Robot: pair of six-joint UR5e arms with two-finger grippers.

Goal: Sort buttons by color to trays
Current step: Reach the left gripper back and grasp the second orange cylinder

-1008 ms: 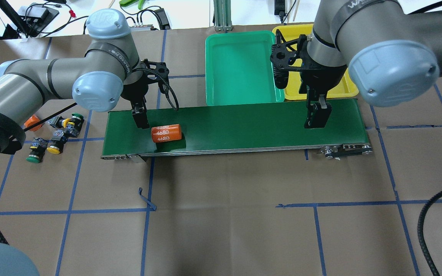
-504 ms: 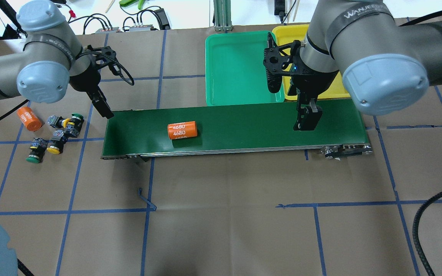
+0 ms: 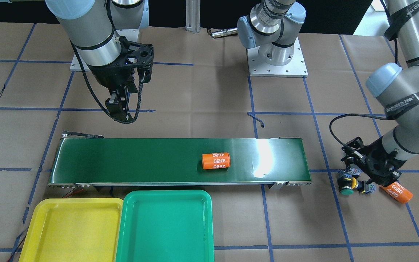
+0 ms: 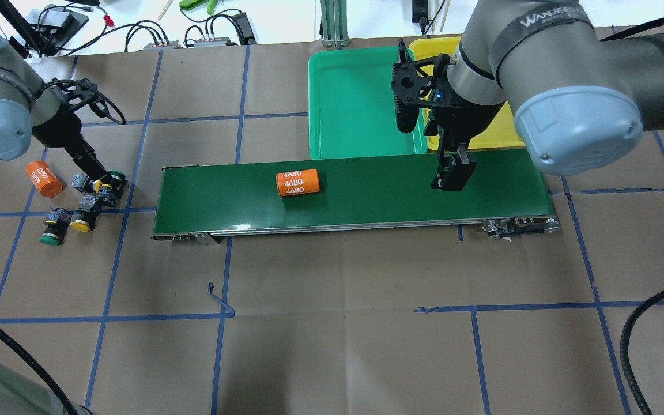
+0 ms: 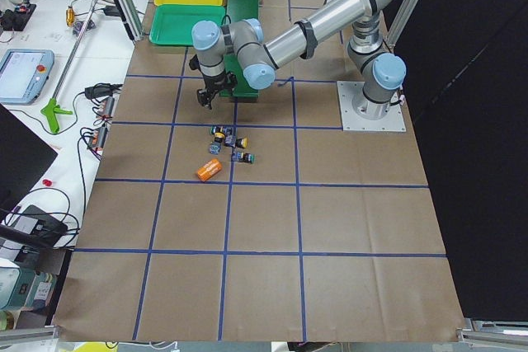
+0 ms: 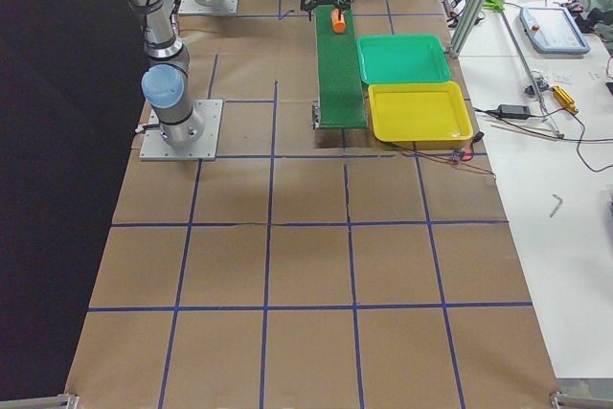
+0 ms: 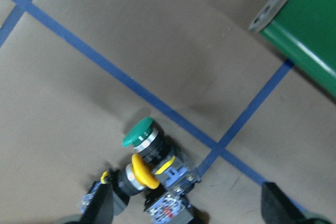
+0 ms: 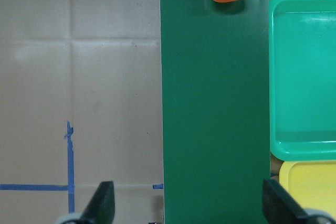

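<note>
Our left end effector (image 4: 97,174) hangs over the buttons (image 4: 89,204) with its fingers (image 7: 102,208) spread wide and nothing gripped. In its wrist view a green-capped button (image 7: 139,132) and a yellow-capped button (image 7: 143,171) lie against each other just ahead of the fingers. All four buttons sit in a loose cluster on the bench (image 4: 332,323), left of the belt (image 4: 378,196) and near an orange cylinder (image 4: 44,177). Our right end effector (image 4: 450,176) hovers above the right part of the belt, wide open too and holding nothing. A second cylinder (image 4: 297,182) lies on the belt, left of its middle. The green tray (image 3: 166,225) and yellow tray (image 3: 71,233) sit side by side along the far edge of the belt's right half, well apart from the buttons.
</note>
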